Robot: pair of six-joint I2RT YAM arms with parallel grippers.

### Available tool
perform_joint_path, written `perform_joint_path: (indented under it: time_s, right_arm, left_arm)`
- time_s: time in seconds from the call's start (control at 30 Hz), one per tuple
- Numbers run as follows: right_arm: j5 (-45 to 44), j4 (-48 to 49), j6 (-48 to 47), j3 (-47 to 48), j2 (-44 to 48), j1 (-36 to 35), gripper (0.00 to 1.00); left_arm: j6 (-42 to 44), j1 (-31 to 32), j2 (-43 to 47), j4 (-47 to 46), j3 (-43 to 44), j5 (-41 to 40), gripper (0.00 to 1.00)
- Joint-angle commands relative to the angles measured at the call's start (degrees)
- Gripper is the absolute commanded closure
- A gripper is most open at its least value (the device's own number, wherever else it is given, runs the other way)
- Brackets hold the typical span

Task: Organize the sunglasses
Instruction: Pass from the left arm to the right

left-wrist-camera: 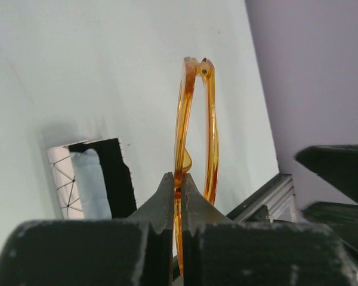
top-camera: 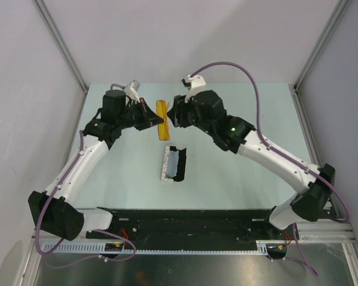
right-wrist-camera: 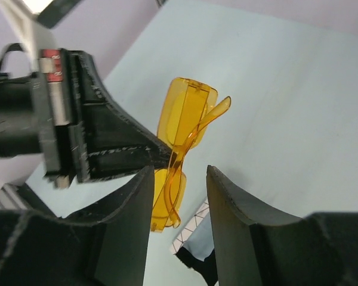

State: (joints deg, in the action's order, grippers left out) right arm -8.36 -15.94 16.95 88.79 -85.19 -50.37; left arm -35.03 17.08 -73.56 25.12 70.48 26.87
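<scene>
While an open white case point(top-camera: 167, 162) with a blue-grey cloth point(top-camera: 173, 159) inside lies on the tabletop point(top-camera: 238, 179) in front of the arms, the left arm's fingers point(left-wrist-camera: 164, 196) farther back pinch the yellow-orange sunglasses point(top-camera: 162, 119) by the frame, holding them on edge above the tabletop. The right arm's fingers point(right-wrist-camera: 227, 196) stand spread just beside the sunglasses; contact cannot be told.
</scene>
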Motion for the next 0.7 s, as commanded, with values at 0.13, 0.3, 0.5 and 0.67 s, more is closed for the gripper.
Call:
perform_joint_path:
  time_s: [0.13,0.3,0.5,0.67]
  right_arm:
    - [-14.7,-6.9,4.1,9.5,-9.4,-5.7,0.55]
    - [-19.8,-10.1,4.4,14.0,-13.5,-7.0,0.55]
    - [-22.0,-10.0,4.1,16.0,-16.2,-7.5,0.61]
    - [-23.3,-10.2,3.0,17.6,-18.3,-8.0,0.64]
  left_arm:
    - [-0.4,4.6,3.5,3.1,0.9,-17.5,1.0]
    - [-0.9,5.2,3.9,3.8,1.6,-20.3,1.0]
    - [-1.2,6.3,3.3,4.3,2.2,-21.6,1.0]
    - [-1.1,6.9,3.0,4.8,2.7,-22.8,1.0]
